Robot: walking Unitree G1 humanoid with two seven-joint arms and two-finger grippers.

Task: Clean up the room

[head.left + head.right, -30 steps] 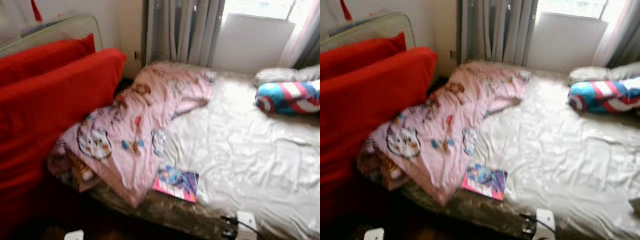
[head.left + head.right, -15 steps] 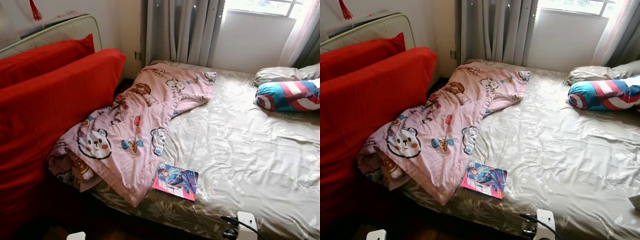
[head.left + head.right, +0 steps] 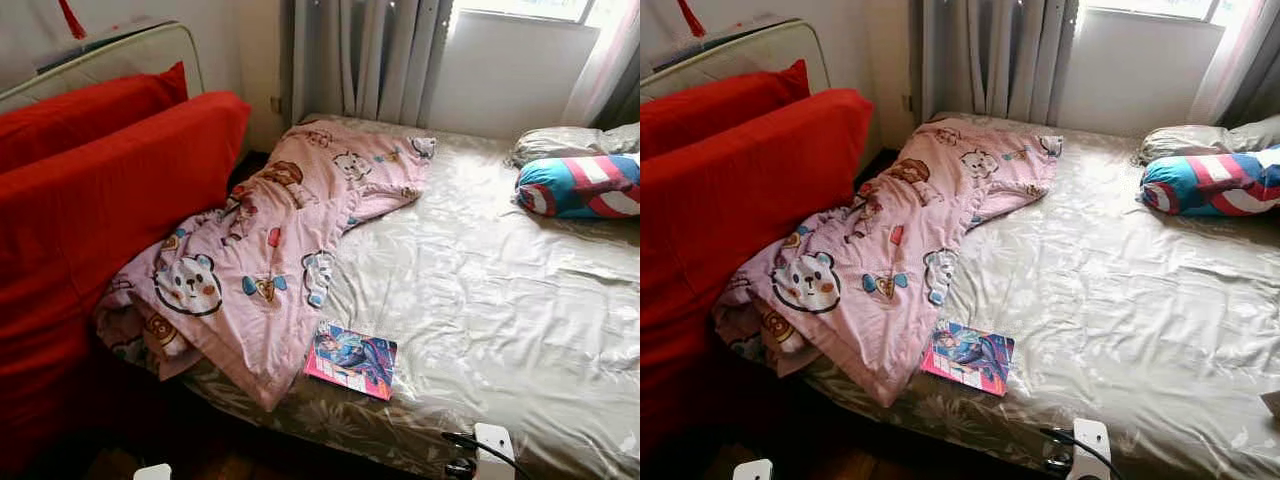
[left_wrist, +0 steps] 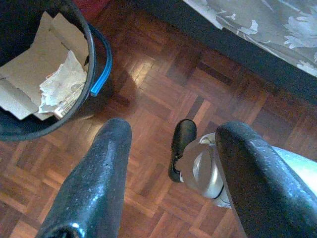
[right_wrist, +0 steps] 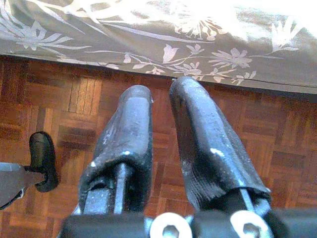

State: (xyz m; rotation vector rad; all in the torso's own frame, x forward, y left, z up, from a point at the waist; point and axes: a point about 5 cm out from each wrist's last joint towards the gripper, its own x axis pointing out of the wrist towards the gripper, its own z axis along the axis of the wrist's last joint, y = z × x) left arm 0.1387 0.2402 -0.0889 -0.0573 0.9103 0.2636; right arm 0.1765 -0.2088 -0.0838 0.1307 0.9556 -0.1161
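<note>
- A pink cartoon-print blanket (image 3: 270, 250) lies crumpled along the bed's left side, its near end spilling over the left edge.
- A colourful magazine (image 3: 351, 360) lies flat near the bed's near edge, just right of the blanket.
- A red, white and blue bolster (image 3: 580, 186) lies at the far right.

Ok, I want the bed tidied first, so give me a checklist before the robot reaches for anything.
1. Left gripper free: ok, jaws open, nothing held.
2. Right gripper free: ok, jaws shut, nothing between them.
3. Magazine reachable: ok, flat near the bed's front edge.
4. Pink blanket tidy: not ok, crumpled and hanging off the corner.
5. Bin has room: cannot tell, cardboard and paper inside.
</note>
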